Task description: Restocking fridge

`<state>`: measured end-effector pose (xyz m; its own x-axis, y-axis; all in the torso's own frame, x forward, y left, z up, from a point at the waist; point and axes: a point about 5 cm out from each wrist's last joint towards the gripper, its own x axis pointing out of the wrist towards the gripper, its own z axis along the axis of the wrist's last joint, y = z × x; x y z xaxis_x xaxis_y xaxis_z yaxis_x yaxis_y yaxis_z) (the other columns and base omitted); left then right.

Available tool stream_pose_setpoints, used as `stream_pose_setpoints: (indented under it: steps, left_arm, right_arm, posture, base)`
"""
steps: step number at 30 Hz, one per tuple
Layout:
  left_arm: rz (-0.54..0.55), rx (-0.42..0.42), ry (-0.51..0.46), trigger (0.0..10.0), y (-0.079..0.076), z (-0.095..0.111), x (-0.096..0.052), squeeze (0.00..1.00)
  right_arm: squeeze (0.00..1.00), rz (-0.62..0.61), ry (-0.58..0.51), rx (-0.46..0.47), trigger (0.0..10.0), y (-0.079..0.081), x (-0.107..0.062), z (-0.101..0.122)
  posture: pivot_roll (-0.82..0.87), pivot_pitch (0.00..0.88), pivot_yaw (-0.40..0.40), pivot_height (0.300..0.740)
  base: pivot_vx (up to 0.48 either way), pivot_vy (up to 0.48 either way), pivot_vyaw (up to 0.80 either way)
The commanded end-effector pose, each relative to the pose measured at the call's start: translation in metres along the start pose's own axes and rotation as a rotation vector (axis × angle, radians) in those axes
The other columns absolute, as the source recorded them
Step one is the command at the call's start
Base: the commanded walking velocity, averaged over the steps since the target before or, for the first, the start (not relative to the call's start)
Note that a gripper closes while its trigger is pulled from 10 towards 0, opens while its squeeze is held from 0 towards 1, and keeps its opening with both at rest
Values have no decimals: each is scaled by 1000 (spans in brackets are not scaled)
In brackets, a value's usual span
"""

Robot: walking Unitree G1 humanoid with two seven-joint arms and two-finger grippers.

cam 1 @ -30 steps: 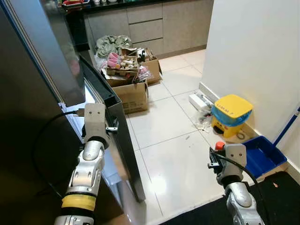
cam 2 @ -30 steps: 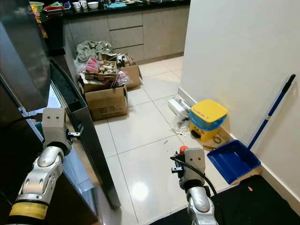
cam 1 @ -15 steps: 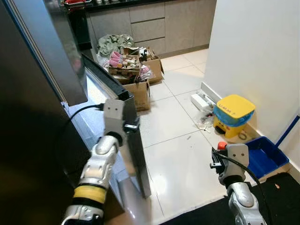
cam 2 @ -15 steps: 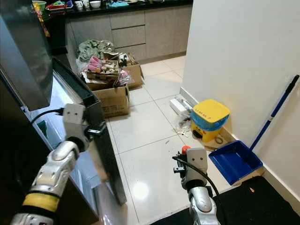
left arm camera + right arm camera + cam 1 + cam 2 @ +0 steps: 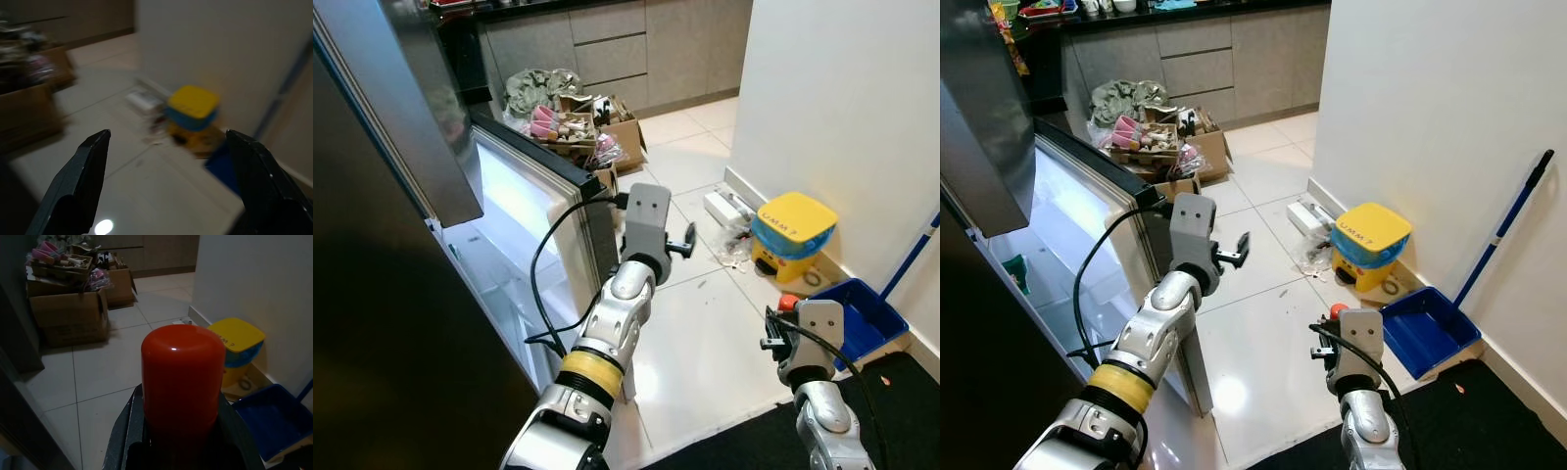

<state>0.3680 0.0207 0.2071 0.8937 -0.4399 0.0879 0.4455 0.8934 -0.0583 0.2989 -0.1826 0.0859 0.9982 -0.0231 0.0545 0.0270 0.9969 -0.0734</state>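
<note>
Tiled kitchen floor (image 5: 1263,294), one fridge door (image 5: 1151,235) ajar; left claw (image 5: 166,181) spread, right claw (image 5: 181,440) pinching one red-capped bottle (image 5: 181,377)

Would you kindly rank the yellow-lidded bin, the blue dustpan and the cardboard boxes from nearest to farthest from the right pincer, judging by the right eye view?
1. Blue dustpan, just to its right by the wall.
2. Yellow-lidded bin, farther ahead against the wall.
3. Cardboard boxes, far ahead to the left, near the cabinets.

The right pincer holds a red cap.
</note>
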Motion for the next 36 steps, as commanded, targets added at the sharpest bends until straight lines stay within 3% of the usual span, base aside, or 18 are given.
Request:
stream_pose_setpoints:
  steps: [1,3,5,7,11,12,13,14,15,16,20,23,26,30,31,36]
  left_arm:
    - [-177,-64,-90,10000,-50,25,8,0]
    - [-175,-31,-91,10000,-44,25,5,0]
    - [-226,98,-80,10000,-26,18,-11,0]
    - [-247,132,-69,10000,-22,15,-17,0]
    - [-282,226,44,10000,25,-7,-74,0]
    - [-282,226,44,10000,25,-7,-74,0]
    - [-258,250,84,10000,39,-12,-88,0]
    - [-137,281,143,10000,67,-20,-109,0]
    - [-137,281,143,10000,67,-20,-109,0]
    - [-71,274,160,10000,78,-22,-115,0]
    - [193,254,174,10000,105,-32,-116,0]
    - [229,249,177,10000,106,-34,-115,0]
    - [426,191,200,10000,115,-44,-108,0]
    - [498,190,195,10000,113,-48,-98,0]
    - [539,209,160,10000,109,-47,-88,0]
    - [641,272,108,10000,110,-42,-73,0]
  right_arm:
    - [0,8,2,11,10000,4,-2,0]
    - [0,8,2,11,10000,4,-2,0]
    - [0,8,4,12,10000,4,-2,-1]
    - [0,8,4,12,10000,5,-2,-1]
    - [0,3,8,12,10000,2,-4,-1]
    - [0,3,8,12,10000,2,-4,-1]
    - [0,2,11,12,10000,1,-5,-2]
    - [0,2,17,11,10000,2,-6,-4]
    - [0,2,17,11,10000,2,-6,-4]
    - [0,2,20,10,10000,2,-6,-5]
    - [0,8,25,11,10000,5,-5,-5]
    - [0,9,25,11,10000,6,-4,-5]
    - [0,9,21,12,10000,5,-4,-3]
    - [0,6,21,10,10000,4,-6,-4]
    - [0,3,20,8,10000,2,-6,-3]
    - [0,-2,14,6,10000,1,-7,-1]
  posture:
    - [-103,140,81,740]
    - [-99,141,81,740]
    - [-99,141,81,740]
    - [-99,141,81,740]
    - [-85,160,89,740]
    - [-85,160,89,740]
    - [-80,164,89,740]
    - [-72,166,87,740]
    - [-72,166,87,740]
    - [-64,168,85,740]
    - [-67,167,81,740]
    - [-67,167,81,740]
    - [-83,169,81,740]
    - [-90,171,81,740]
    - [-100,174,84,740]
    - [-121,184,92,740]
  base:
    - [0,0,0]
    - [0,0,0]
    - [0,0,0]
    - [0,0,0]
    - [0,0,0]
    - [0,0,0]
    - [0,0,0]
    - [0,0,0]
    - [0,0,0]
    - [0,0,0]
    - [0,0,0]
    - [0,0,0]
    - [0,0,0]
    - [0,0,0]
    - [0,0,0]
    - [0,0,0]
